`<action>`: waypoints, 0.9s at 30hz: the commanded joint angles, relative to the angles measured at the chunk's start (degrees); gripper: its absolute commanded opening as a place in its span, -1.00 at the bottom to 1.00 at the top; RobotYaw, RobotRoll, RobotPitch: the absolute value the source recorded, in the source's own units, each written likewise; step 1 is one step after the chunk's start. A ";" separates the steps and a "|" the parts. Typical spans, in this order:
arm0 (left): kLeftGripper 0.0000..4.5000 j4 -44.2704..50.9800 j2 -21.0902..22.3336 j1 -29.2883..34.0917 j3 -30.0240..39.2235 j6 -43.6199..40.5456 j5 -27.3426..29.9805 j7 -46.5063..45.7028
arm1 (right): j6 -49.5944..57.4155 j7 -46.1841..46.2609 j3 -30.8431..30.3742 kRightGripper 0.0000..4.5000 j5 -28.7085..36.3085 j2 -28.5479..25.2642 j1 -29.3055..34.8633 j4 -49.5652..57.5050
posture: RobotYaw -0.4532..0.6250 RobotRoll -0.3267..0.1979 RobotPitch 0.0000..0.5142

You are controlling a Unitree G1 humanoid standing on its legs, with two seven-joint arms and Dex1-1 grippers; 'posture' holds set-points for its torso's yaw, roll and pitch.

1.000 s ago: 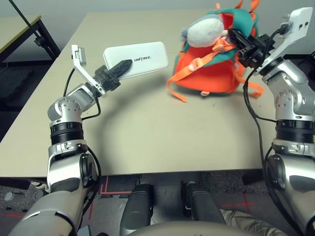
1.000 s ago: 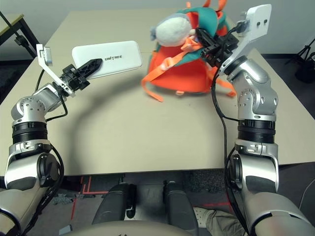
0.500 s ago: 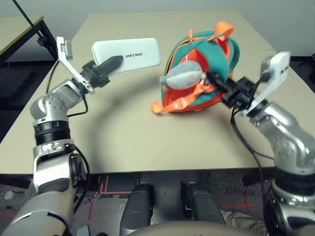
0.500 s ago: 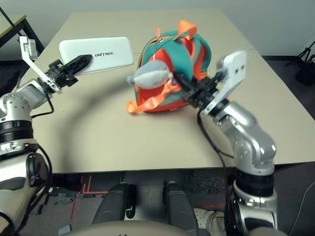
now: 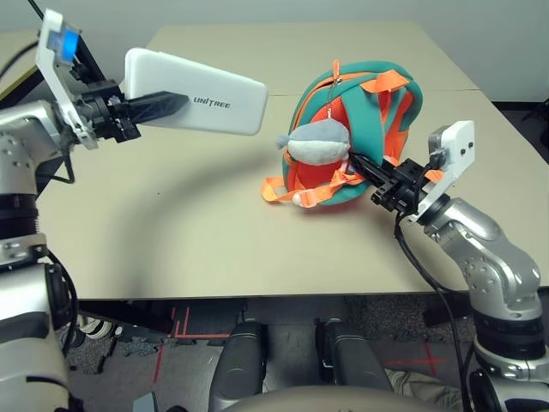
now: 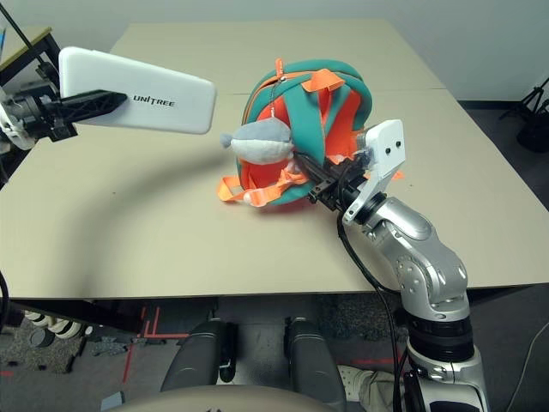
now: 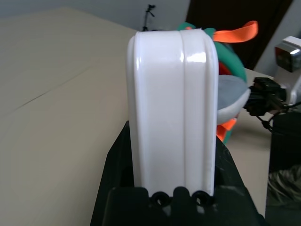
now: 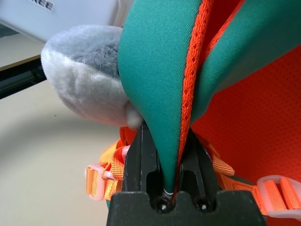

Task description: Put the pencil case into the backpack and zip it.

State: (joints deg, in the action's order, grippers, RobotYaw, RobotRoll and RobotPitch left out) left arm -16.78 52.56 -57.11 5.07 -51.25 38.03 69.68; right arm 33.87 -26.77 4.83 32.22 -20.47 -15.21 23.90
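On the one table (image 5: 214,223) there is one backpack (image 5: 360,129) carrying one plush shark (image 5: 316,142); one pencil case (image 5: 202,103) is above the table, and two grippers work there.

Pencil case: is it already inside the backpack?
No: the left gripper holds the pencil case in the air, apart from the backpack.

glossy plastic pencil case (image 5: 196,105), woven cloth backpack (image 5: 360,112), plush shark (image 5: 316,142)
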 commanded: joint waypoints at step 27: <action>-0.41 -19.06 -29.51 -4.62 -10.51 28.48 -18.92 -1.16 | -0.18 0.15 -3.14 -0.96 -0.31 1.46 -2.91 0.47 | -0.09 0.25 -0.66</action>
State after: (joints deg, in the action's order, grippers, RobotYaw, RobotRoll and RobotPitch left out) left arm -35.54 24.19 -62.14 -5.65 -24.17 19.47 68.82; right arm 33.62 -26.17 2.85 31.68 -19.29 -17.51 23.60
